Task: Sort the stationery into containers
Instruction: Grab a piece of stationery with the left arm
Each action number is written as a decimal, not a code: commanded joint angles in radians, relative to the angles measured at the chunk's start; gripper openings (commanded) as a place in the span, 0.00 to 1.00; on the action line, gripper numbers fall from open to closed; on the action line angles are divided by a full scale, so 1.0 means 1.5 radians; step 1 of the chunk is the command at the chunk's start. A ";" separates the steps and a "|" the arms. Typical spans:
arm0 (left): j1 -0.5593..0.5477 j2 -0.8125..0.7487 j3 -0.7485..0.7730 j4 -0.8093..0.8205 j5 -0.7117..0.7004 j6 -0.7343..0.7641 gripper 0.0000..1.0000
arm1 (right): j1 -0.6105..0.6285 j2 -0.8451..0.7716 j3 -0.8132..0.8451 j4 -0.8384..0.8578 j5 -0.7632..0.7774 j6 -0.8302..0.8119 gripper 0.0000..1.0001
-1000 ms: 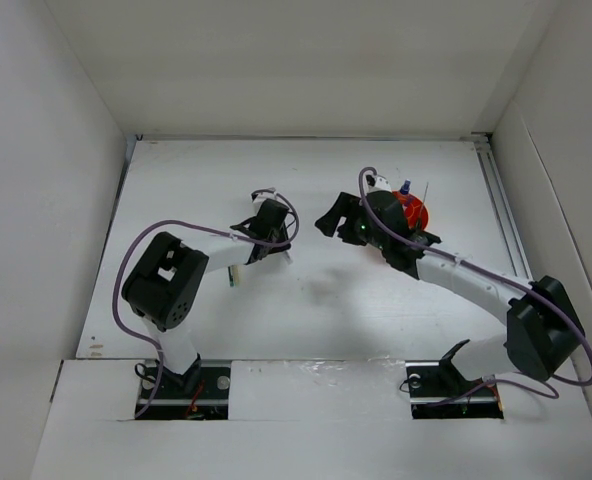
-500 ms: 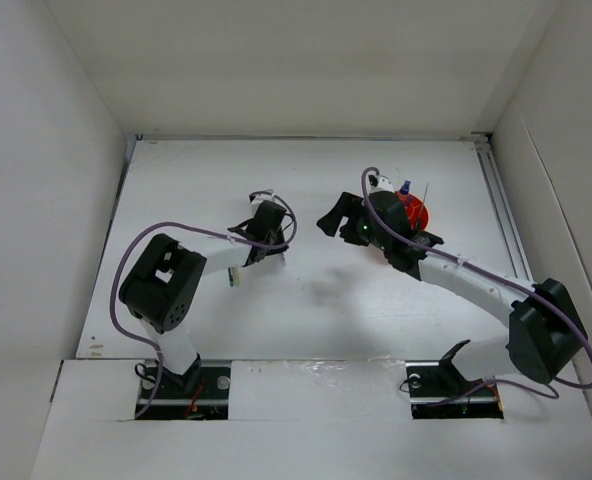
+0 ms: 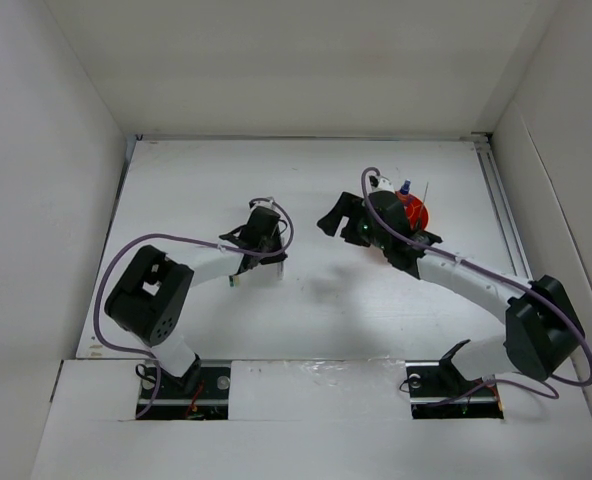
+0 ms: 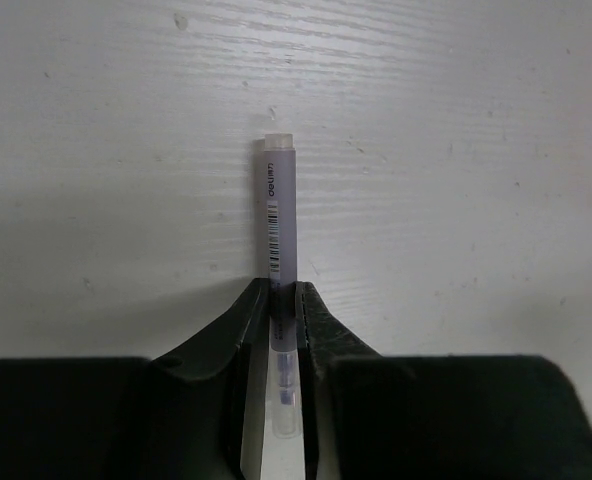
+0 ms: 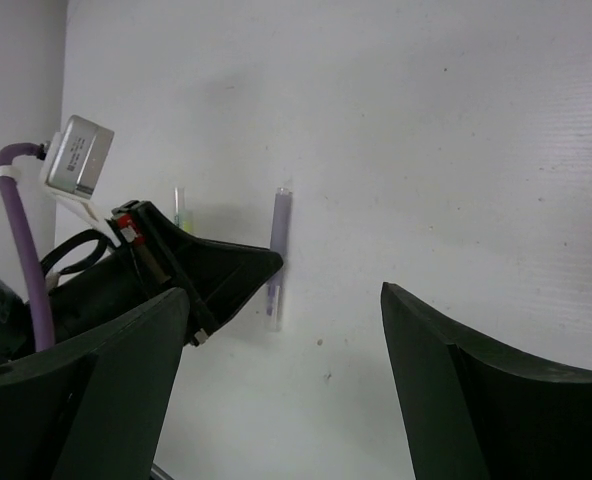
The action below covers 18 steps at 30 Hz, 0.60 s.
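Two arms in view, one item in hand. Lower middle of the left wrist view: the left gripper (image 4: 279, 300) is pinched almost closed on a purple-grey pen (image 4: 278, 215). It grips approx. the lower third, barcode side up, capped end pointing to the bottom of frame. The pen is flat on or just above the white table (image 4: 456, 150); can't tell which. In the top view this pair sits left of centre. Just below-left of it, by the arm, a thin greenish item (image 3: 233, 278) lies on the table. It's too small to ID, prob. more stationery.

Right of centre in the top view: the right gripper (image 3: 333, 215) is spread wide w/ nothing in it. Its wrist cam looks across at the pen, fingers (image 5: 456, 370) well apart at either side of frame.

Further back, upper right of centre: the orange tub (image 3: 420, 212), mostly hidden by the right arm. A blue-capped bottle (image 3: 404, 187) and a thin upright item (image 3: 425, 190) poke up from it, so some sorting looks done. Compartments aren't visible.

Judgement: late stage. Left to do: get the pen over to the tub & drop it in, then the greenish item if it counts. No other loose pieces that I can make out.
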 commanded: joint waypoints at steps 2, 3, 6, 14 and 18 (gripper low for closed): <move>0.000 -0.045 -0.021 0.042 0.067 0.012 0.00 | -0.006 0.012 0.009 0.009 -0.014 0.000 0.84; 0.000 -0.045 -0.021 0.050 0.085 0.012 0.00 | -0.006 0.012 0.009 0.009 -0.008 0.000 0.85; 0.000 -0.053 -0.021 0.074 0.109 0.018 0.00 | -0.006 0.018 0.016 0.009 -0.018 0.000 0.85; 0.000 -0.044 -0.027 0.127 0.179 0.018 0.00 | 0.001 0.051 0.023 0.016 -0.056 -0.006 0.85; 0.000 -0.057 -0.033 0.144 0.215 0.018 0.00 | 0.001 0.058 0.029 0.016 -0.050 -0.006 0.85</move>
